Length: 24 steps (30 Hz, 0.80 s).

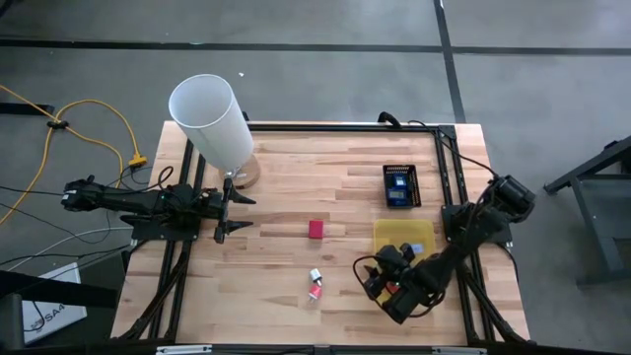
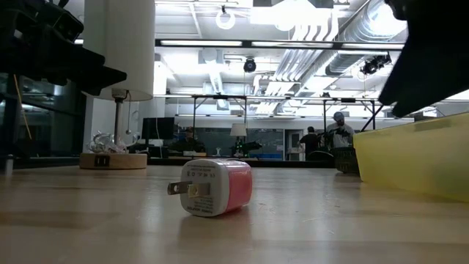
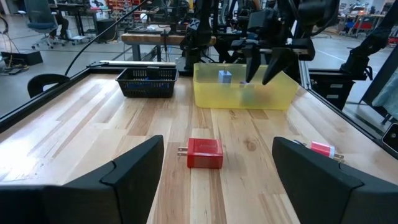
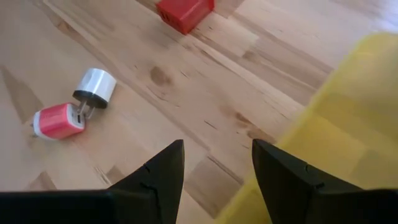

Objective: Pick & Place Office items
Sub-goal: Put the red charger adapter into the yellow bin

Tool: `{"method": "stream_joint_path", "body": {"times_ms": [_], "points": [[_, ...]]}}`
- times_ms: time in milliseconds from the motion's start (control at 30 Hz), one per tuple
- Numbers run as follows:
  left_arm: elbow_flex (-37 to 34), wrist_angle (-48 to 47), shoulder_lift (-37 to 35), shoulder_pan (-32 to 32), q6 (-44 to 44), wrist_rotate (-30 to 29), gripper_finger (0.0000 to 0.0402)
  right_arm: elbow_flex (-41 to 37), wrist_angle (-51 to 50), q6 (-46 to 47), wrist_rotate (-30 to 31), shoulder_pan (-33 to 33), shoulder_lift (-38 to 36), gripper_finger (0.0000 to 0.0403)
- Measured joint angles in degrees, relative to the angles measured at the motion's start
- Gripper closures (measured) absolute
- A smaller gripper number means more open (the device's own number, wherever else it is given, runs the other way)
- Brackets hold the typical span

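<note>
Office items lie loose on the wooden table: a red block (image 1: pixel 315 229) at the middle, and a pink plug block (image 4: pixel 57 121) beside a white one (image 4: pixel 96 86) nearer the front edge. A small blue block (image 3: pixel 225 76) sits in the yellow tray (image 1: pixel 402 237). My right gripper (image 4: pixel 217 146) hovers open and slanting down by the tray's near left corner (image 1: pixel 373 281), with nothing between its fingers. My left gripper (image 1: pixel 229 212) waits open at the table's left side, pointing level toward the red block (image 3: pixel 205 153).
A black mesh basket (image 1: pixel 400 185) holding blue items stands behind the tray. A lamp with a tall white cylinder shade (image 1: pixel 212 118) and a round wooden base stands at the far left. Bare wood lies between the red block and the tray.
</note>
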Motion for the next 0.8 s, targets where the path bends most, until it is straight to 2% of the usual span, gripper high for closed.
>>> {"method": "stream_joint_path", "body": {"times_ms": [267,800], "points": [[0.01,0.0,0.0,0.0,0.0,0.0,0.0109,0.02,9.33,-16.11,-0.96,-5.57,0.0,0.0227],[0.0,0.02,0.02,0.0,0.0,0.02,0.0109,0.02,33.09,-61.17,-12.24,-21.28,0.0,0.0227]]}}
